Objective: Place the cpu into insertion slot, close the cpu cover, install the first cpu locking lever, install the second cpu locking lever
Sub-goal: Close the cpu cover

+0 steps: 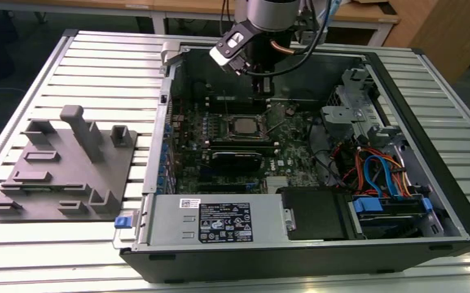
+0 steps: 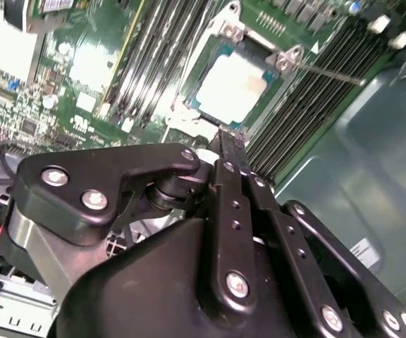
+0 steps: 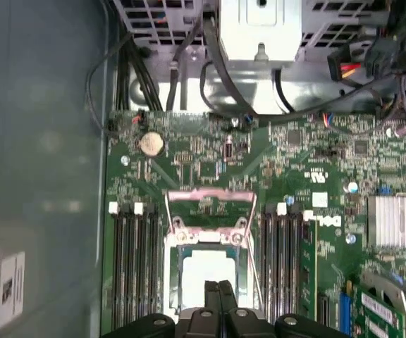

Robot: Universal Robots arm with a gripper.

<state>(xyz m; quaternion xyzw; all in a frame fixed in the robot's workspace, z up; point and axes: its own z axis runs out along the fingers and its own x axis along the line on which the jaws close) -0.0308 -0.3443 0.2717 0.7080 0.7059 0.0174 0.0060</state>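
The cpu (image 1: 242, 126) lies flat in the insertion slot (image 1: 226, 122) on the green board, its silver top bright in both wrist views (image 2: 235, 88) (image 3: 204, 274). The cpu cover (image 3: 174, 264) stands open beside it as a thin metal frame. A thin lever rod (image 2: 330, 74) sticks out sideways from one corner of the socket. My gripper (image 1: 261, 91) hangs over the board just behind the socket, as the exterior view has it. Its fingertips (image 3: 218, 292) (image 2: 225, 144) are pressed together, with nothing between them, over the socket's edge.
Long black memory slots (image 3: 136, 267) flank the socket on both sides. A black block (image 1: 235, 160) sits in front of it. Cables and a drive cage (image 1: 349, 116) fill the exterior view's right. A grey fixture plate (image 1: 64, 165) lies on the table at its left.
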